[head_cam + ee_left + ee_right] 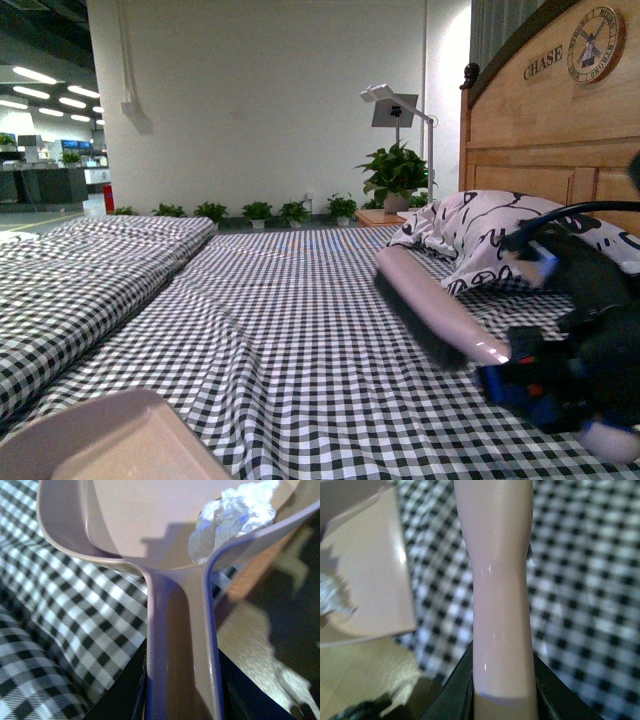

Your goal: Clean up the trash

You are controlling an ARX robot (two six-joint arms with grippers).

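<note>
The crumpled white tissue wad [232, 517] lies inside the pale pink plastic dustpan [150, 525], against its side wall near the handle; it is irregular, with no clear long axis. The left gripper [182, 700] clamps the dustpan's handle. The right gripper [502, 690] clamps the pink hand brush [435, 305], held over the black-and-white checked bed sheet [280, 320], bristle end pointing away from the robot.

A checked bed [280, 330] filled the room, wooden headboard [545, 140] at right, potted plants [250, 211] along the white wall [250, 90], ceiling lights [40, 85] glowing far left.
</note>
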